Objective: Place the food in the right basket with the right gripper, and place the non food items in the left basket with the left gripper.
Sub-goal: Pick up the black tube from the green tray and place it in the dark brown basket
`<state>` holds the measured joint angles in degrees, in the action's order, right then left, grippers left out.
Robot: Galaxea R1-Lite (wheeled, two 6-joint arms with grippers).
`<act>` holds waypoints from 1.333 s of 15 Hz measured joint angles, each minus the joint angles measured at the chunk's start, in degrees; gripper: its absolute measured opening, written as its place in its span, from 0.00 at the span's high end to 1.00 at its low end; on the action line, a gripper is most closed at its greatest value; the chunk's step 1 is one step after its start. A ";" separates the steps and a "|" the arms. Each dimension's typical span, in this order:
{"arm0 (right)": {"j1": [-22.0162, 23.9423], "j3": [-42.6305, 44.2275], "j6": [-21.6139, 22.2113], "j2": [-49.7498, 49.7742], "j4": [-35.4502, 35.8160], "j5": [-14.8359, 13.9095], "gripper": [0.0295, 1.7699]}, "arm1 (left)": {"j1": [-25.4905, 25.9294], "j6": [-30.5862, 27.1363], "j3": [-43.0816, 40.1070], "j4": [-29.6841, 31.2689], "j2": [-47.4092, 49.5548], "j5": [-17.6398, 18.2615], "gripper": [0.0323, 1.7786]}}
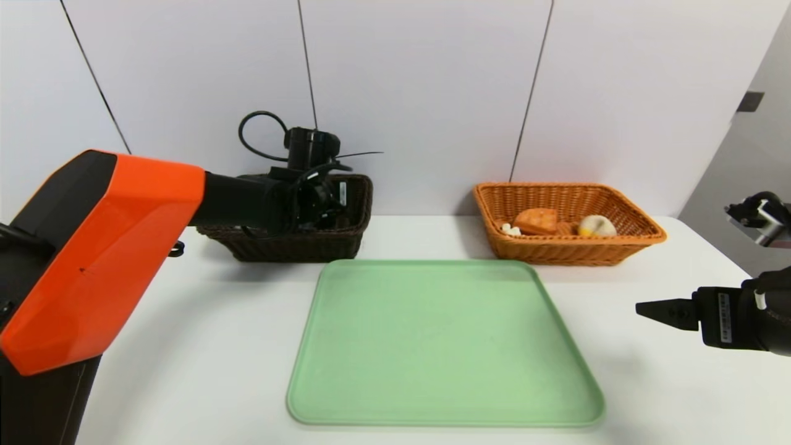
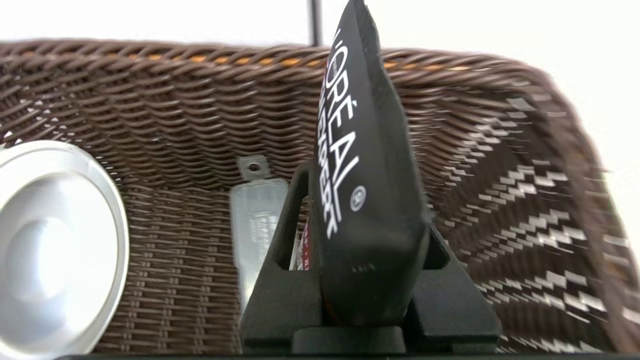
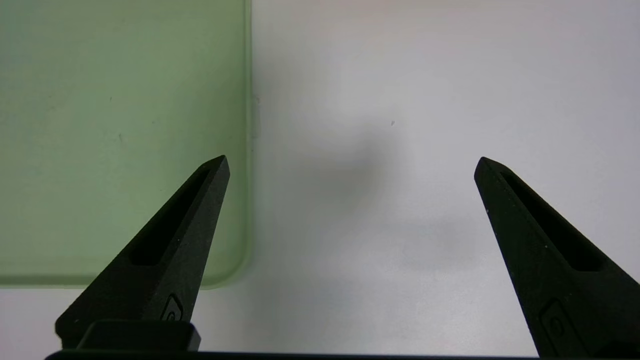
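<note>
Leftmost on your desk sits the dark brown basket, and your left gripper is reached into it, pinched tight on the dark cone-shaped tube, which stands nearly upright between the fingers, white lettering running up its side. Inside that basket you can also see the shiny white bowl leaning at one side and the flat grey case lying on the woven floor just behind the gripper. At centre lies your green tray. Further right, the orange basket holds the waffle slice and the cream bun side by side. Your right gripper hovers over bare desk beside the tray's corner, fingers spread wide, holding nothing.
</note>
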<state>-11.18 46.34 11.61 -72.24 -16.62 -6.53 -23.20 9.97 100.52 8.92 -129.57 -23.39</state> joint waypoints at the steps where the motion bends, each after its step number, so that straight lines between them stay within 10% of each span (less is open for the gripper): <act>1: 0.00 0.00 -0.01 0.00 0.00 0.00 0.04 | -0.04 0.00 0.24 0.09 -0.48 -0.22 0.80; 11: -0.04 0.00 -0.43 0.06 -0.09 0.00 0.04 | 0.33 -0.20 3.33 0.11 -2.90 -0.61 0.80; 20: -0.04 0.21 -0.69 0.06 -0.09 -0.10 0.04 | 0.82 -0.13 4.92 -0.20 -2.86 -1.13 0.31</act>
<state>-11.22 46.54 10.91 -72.18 -16.70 -6.63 -22.38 9.84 105.45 8.73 -132.44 -24.53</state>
